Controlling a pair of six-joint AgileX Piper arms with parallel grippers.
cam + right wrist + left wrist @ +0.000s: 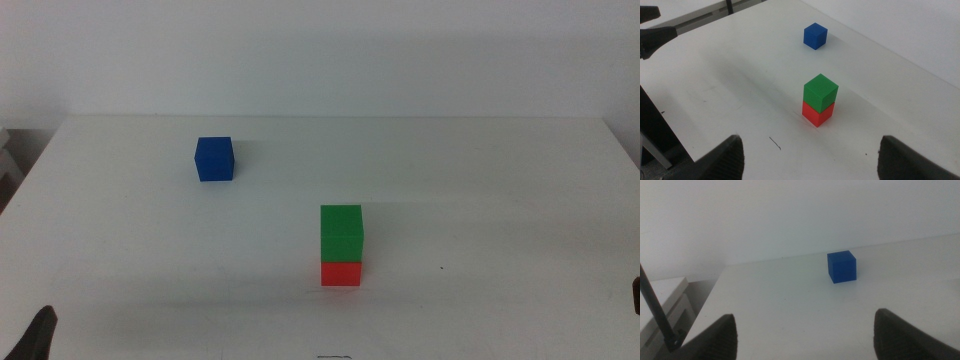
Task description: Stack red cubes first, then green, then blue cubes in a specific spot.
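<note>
The green cube (341,232) sits squarely on the red cube (341,273) near the middle of the white counter (480,180), so two layers of the stack look done; the blue cube (214,159) stands alone on the far left, well apart from the stack, and by the order of the task it is the piece left to place. The left claw (805,332) waits at the near left corner with its jaws spread wide and empty, facing the blue cube across bare counter; the right claw (810,155) waits off the near right edge, also wide and holding nothing, looking over the stack.

The risks lie ahead, I judge; a grip taken off-centre on the blue cube could let it twist or slide between the jaws during the carry; a descent that is not lined up over the green cube would leave the blue one overhanging, and it might tip off when let go; a jaw brushing the green cube on the way in could shove it off the red one, since nothing but its own weight keeps it there.
</note>
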